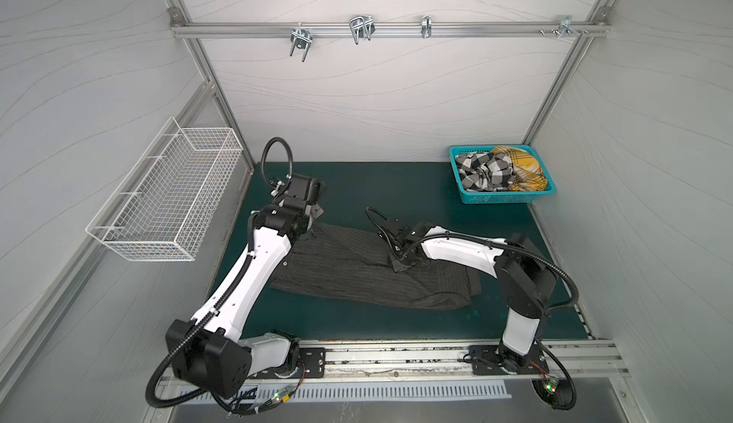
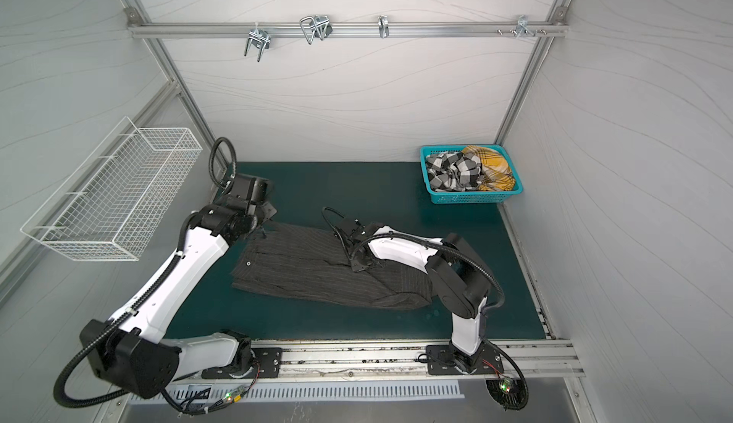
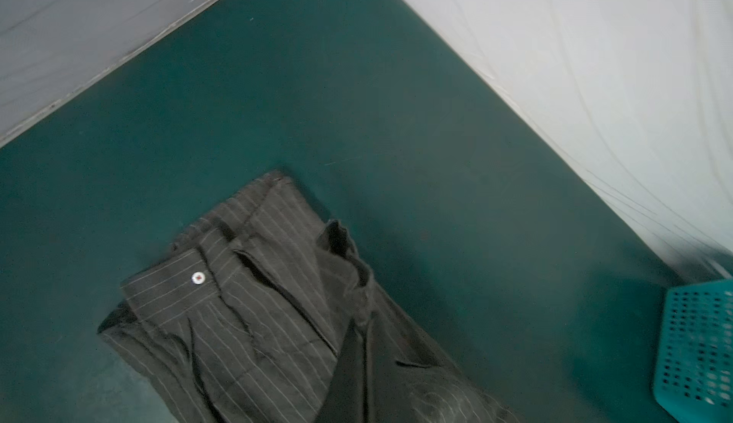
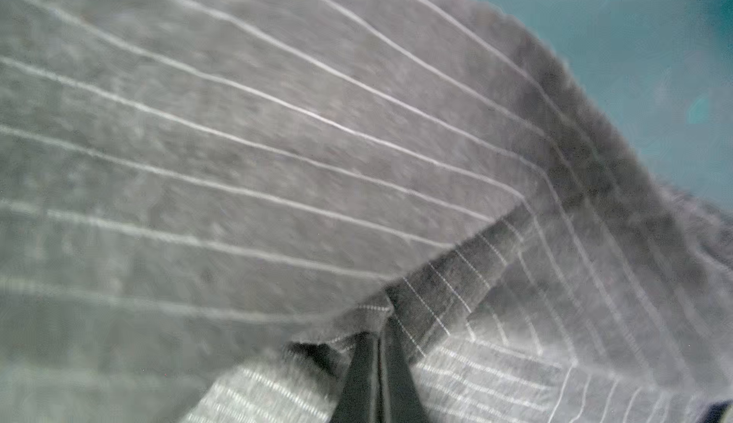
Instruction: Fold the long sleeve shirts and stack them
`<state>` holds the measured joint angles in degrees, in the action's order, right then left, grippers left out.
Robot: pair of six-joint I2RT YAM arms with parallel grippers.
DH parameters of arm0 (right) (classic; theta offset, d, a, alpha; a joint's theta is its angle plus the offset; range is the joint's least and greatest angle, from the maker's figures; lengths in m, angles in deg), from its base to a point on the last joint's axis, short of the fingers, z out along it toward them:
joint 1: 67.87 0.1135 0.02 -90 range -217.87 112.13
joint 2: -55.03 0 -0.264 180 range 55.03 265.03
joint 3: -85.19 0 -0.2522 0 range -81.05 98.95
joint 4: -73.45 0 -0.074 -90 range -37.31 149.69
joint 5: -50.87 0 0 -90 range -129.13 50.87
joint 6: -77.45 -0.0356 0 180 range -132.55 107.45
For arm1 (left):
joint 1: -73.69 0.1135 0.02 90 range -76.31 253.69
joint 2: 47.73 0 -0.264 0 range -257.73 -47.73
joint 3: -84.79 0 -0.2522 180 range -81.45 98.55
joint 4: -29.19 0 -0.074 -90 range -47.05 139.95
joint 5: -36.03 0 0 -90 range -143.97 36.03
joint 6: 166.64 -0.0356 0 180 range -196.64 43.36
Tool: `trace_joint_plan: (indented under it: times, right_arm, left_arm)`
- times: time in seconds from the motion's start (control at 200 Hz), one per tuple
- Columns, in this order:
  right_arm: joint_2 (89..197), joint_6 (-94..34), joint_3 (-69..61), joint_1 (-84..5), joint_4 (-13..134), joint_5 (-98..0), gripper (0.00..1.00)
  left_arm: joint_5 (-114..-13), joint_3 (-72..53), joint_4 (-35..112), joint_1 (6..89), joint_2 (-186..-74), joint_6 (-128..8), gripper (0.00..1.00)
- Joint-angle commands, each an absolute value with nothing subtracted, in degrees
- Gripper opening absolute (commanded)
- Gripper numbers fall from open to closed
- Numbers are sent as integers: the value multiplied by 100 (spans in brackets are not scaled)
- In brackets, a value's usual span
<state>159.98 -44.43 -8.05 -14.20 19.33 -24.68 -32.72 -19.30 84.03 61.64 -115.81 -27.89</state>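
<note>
Fingertips of left claw (image 1: 314,218) were hidden beneath its own wrist in both top views but showed at the bottom of the left wrist view. Its jaws were together, but whether they pinched cloth could not be told. Right wrist view was blurred and nearly filled with cloth. Only the dark tips of right claw (image 4: 378,341) showed, pressed together and clamped on a raised fold of charcoal pinstripe shirt (image 1: 349,270). Left arm covered part of that shirt's 9 o'clock end.

Shirt lay mid-way on green mat (image 1: 396,187), folded into a long band running 10 o'clock to 4 o'clock. Left claw stood at its 10 o'clock corner; right claw bit in near the band's middle. Black-and-white check shirt (image 1: 482,173) and mustard plaid shirt (image 1: 519,167) sat crumpled in teal lattice basket (image 1: 503,199) at the mat's 1 o'clock corner, well apart from both claws.

Cloth was soft and creased, thin pale stripes on dark weave, with one pale round button (image 3: 197,278) on a flap. Basket was perforated plastic. White wire basket (image 1: 166,199) hung at 9 o'clock.
</note>
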Motion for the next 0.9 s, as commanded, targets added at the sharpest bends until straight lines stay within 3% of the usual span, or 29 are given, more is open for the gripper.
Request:
trace_joint_plan:
  times: [0.0,0.095,0.2,0.28,0.49,0.66,0.895]
  right_arm:
    - [16061,-4591,-789,-1377,1553,-2832,0]
    - [16219,-4504,-650,-1375,1429,-3152,8]
    - [16135,-4428,-603,-1404,1204,-3244,41]
    - [15626,-4420,-754,-1567,1120,-3360,50]
    - [14601,-4184,-790,-2461,574,-3490,64]
    - [14900,-3719,-899,-3698,721,-4162,77]
    - [15481,-3492,-942,-3980,1134,-4274,73]
  left_arm:
    - [-4138,-2896,6968,6709,-11322,-3040,0]
    - [-4661,-3273,6356,6933,-11563,-3193,0]
    - [-4999,-3307,6044,6983,-11823,-3344,0]
    - [-5142,-3307,5974,7001,-11944,-3396,0]
    - [-5283,-3528,5815,7093,-12112,-3497,0]
    - [-5348,-3733,5727,7215,-12027,-3453,0]
    - [-5280,-3763,5993,7257,-11938,-3459,0]
